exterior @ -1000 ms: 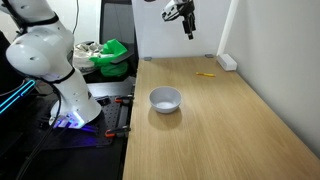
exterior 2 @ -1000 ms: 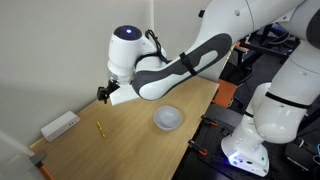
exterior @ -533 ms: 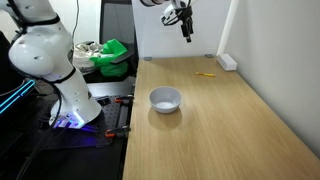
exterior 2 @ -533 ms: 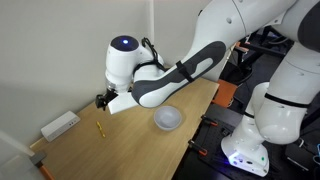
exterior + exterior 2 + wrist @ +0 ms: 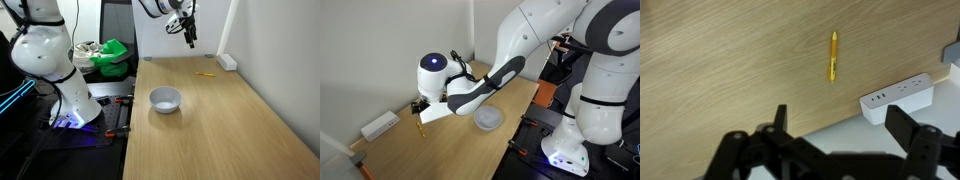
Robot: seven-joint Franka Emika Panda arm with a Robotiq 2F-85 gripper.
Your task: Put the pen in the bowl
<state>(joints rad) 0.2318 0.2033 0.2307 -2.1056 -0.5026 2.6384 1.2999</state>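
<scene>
The pen [image 5: 205, 74] is a short yellow-orange stick lying flat on the wooden table near its far end; it also shows in an exterior view [image 5: 420, 129] and in the wrist view [image 5: 833, 55]. The bowl [image 5: 165, 98] is small, round, white and empty, and stands mid-table; it also shows in an exterior view [image 5: 488, 118]. My gripper [image 5: 190, 35] hangs in the air above the far end of the table, near the pen but well above it; it also shows in an exterior view [image 5: 418, 105]. In the wrist view its jaws [image 5: 845, 125] are open and empty.
A white power strip [image 5: 227, 62] lies at the table's far edge close to the pen; it also shows in the wrist view [image 5: 902, 97] and in an exterior view [image 5: 380, 125]. A green bag [image 5: 112, 55] stands off the table by the robot base. A white wall backs the table.
The arm has swung and the gripper has come down a little towards the pen's end of the table. The pen and the bowl have not moved.
</scene>
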